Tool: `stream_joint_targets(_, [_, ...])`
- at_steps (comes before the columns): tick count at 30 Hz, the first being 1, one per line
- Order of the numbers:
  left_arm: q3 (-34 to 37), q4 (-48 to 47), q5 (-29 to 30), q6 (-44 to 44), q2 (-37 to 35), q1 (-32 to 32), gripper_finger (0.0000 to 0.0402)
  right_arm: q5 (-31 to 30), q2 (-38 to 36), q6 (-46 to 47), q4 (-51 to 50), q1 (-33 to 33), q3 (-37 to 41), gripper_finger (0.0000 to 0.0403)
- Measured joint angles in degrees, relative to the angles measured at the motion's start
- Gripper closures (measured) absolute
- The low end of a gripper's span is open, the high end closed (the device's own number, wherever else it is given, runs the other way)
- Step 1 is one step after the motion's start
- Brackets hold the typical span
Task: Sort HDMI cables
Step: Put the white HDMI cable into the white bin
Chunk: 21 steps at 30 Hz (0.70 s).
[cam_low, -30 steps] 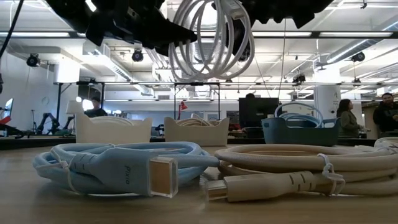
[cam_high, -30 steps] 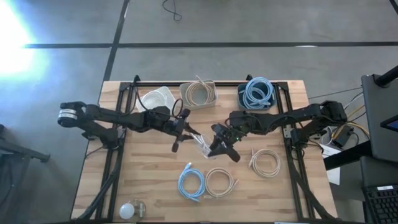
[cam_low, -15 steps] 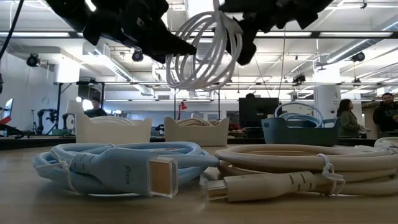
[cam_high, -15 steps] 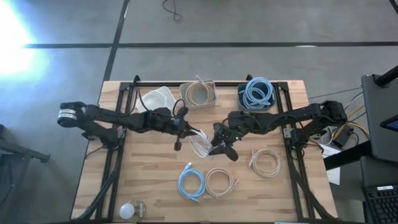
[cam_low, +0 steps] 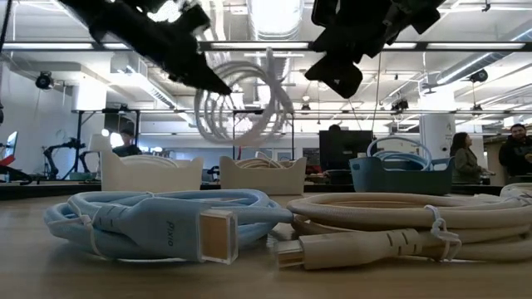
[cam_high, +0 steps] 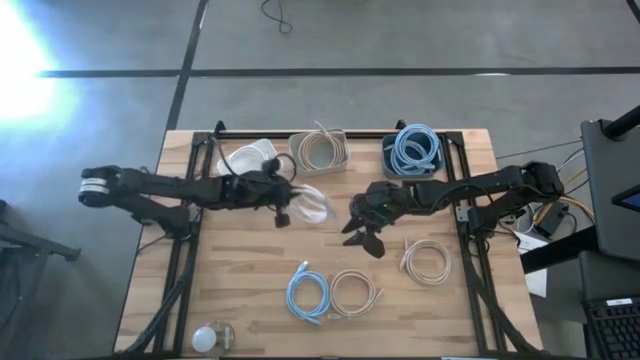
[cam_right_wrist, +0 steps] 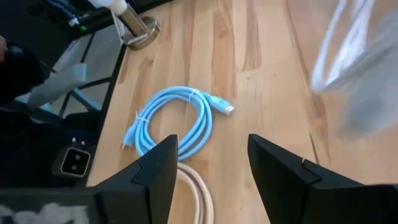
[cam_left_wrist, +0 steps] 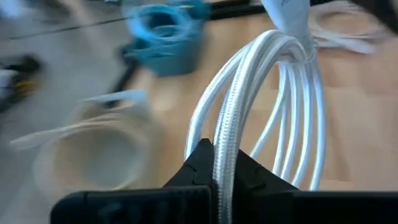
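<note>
1. HDMI cables: white coil [cam_high: 308, 203] now only in left gripper [cam_high: 287, 203], jaws closed on it, hanging above surface [cam_high: 240, 290].
2. Right gripper [cam_high: 358, 232] let go, jaws part open, nearby.
3. Handover looks done; white bin [cam_high: 250, 158] likely next.

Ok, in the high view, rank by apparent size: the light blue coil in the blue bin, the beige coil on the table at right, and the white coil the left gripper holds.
1. Light blue coil in the blue bin.
2. Beige coil on the table, close behind; these two look nearly alike.
3. White coil in the left gripper, but it hangs tilted, so foreshortening makes this unsure.
</note>
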State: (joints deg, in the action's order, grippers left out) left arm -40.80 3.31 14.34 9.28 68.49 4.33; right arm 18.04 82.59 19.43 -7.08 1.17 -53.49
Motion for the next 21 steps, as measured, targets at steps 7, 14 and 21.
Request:
stream_joint_targets(7, [-2.6,-16.0,20.9,-3.7,-10.1,0.2,0.0389,-0.2,0.0,0.0,-0.6,0.0,0.0,0.0215])
stream_joint_targets(14, [-5.8,-41.6,31.9,-28.5,-16.2,3.1,0.0388,-0.2,0.0,0.0,-0.9,0.0,0.0,0.0216])
stream_joint_targets(21, [-3.2,-46.7,31.7,-37.8,-14.9,7.4,0.0388,-0.2,0.0,0.0,-0.9,0.0,0.0,0.0216])
